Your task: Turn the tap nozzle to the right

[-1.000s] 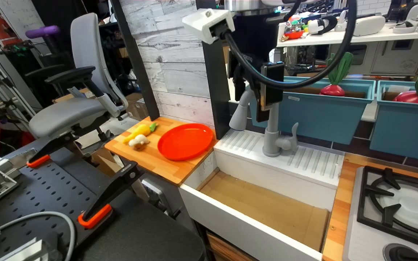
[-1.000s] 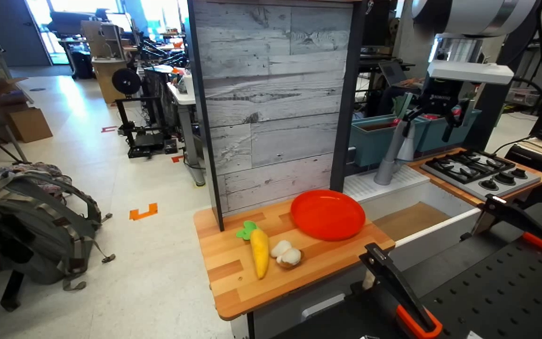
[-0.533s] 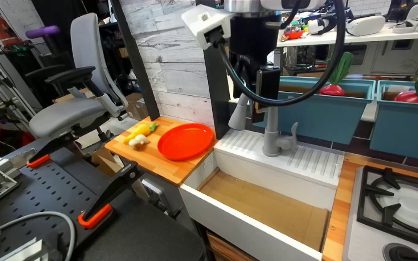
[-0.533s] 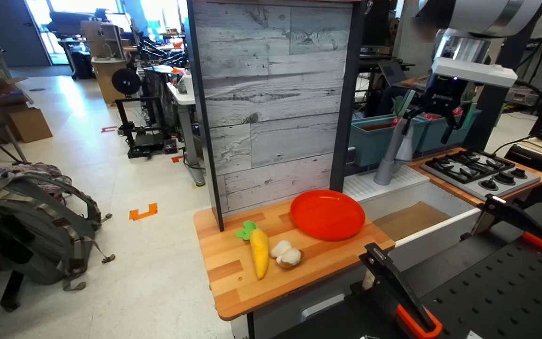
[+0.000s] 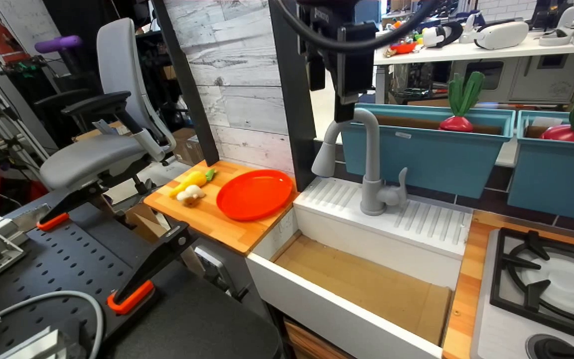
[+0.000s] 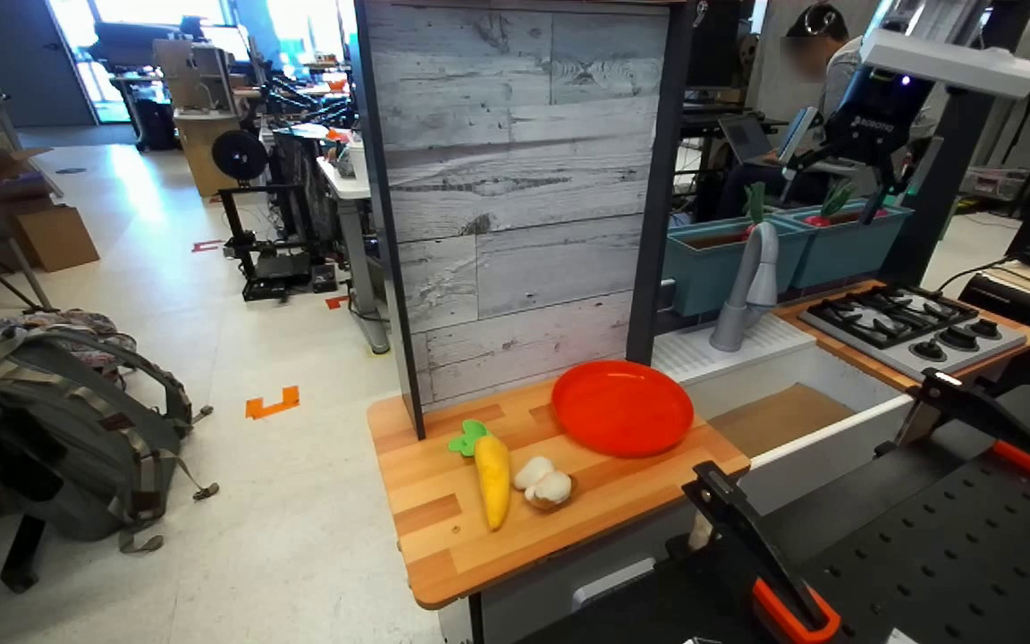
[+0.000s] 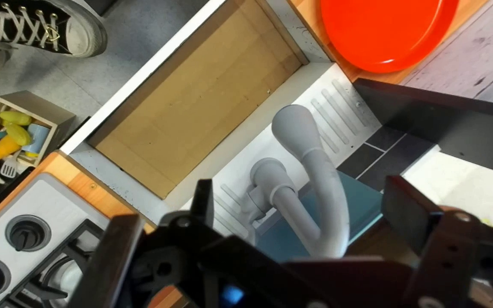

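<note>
The tap nozzle (image 5: 372,149), a matte grey gooseneck tap, stands upright on the white ribbed ledge behind the sink. In that exterior view its downturned end points left, towards the red plate. It also shows in an exterior view (image 6: 745,273) and in the wrist view (image 7: 330,192). My gripper (image 6: 828,206) is open and empty, above the tap's bend with its fingers spread. In an exterior view (image 5: 331,94) one fingertip overlaps the top of the bend; I cannot tell whether it touches. In the wrist view the bend shows between the fingers (image 7: 302,205), partly hidden by the gripper.
A white sink (image 5: 347,304) with a cardboard floor lies before the tap. Teal planters (image 5: 431,159) with radishes stand behind. A red plate (image 5: 254,194), a yellow carrot (image 6: 493,483) and mushrooms (image 6: 546,483) lie on the wooden counter. A stove (image 5: 556,284) is beside the sink.
My gripper has risen from around the tap's upper bend to above it, uncovering the bend. The tap's downturned end has shifted very slightly left, if at all.
</note>
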